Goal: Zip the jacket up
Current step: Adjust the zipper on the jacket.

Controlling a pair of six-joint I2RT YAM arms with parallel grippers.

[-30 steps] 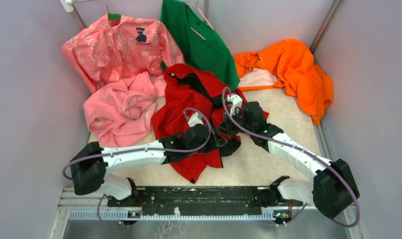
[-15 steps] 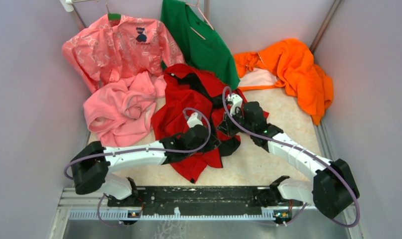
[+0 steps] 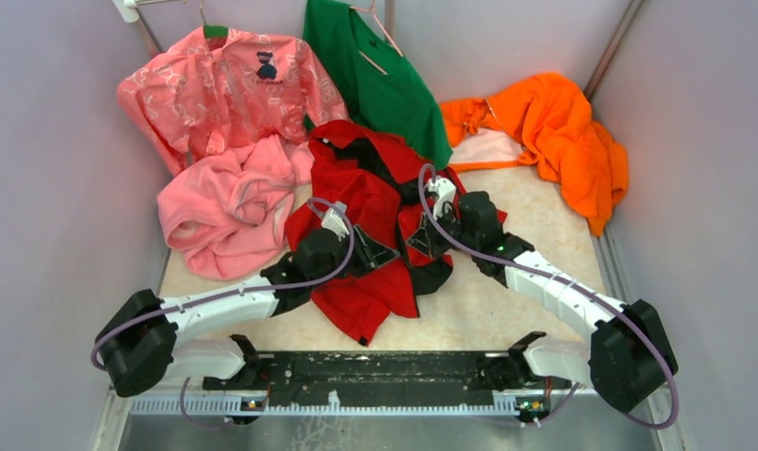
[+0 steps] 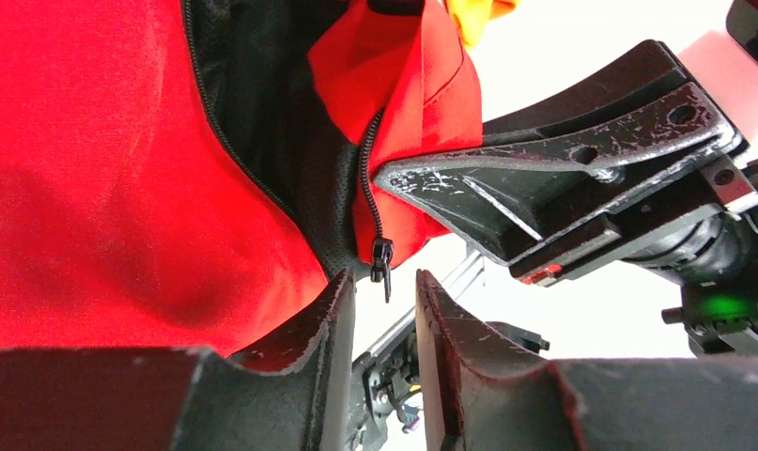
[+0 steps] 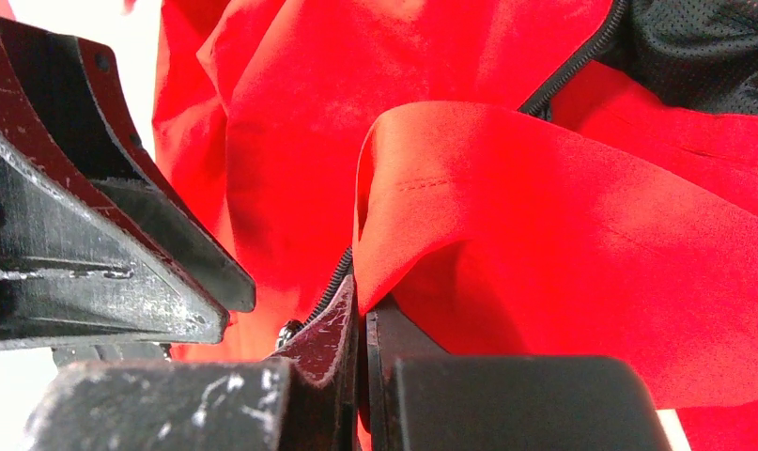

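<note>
The red jacket (image 3: 356, 188) lies crumpled mid-table, its dark lining showing. In the left wrist view, the dark zipper runs down the jacket (image 4: 93, 169) and ends in a small black pull (image 4: 382, 261). That pull hangs just beyond the tips of my left gripper (image 4: 384, 278), which is open a narrow gap with nothing in it. My right gripper (image 5: 363, 303) is shut on a folded edge of the jacket (image 5: 544, 188), beside the zipper teeth. From above, the left gripper (image 3: 373, 252) and right gripper (image 3: 420, 241) sit close together at the jacket's lower front.
A pink fleece garment (image 3: 226, 207) lies left of the jacket, with a patterned pink shirt (image 3: 224, 85) behind it. A green garment (image 3: 375, 75) hangs at the back and an orange one (image 3: 553, 132) is heaped at the back right. Grey walls enclose both sides.
My left arm has drawn back to the left, away from the right gripper. Its jaws closed and then parted again. The right arm has not moved.
</note>
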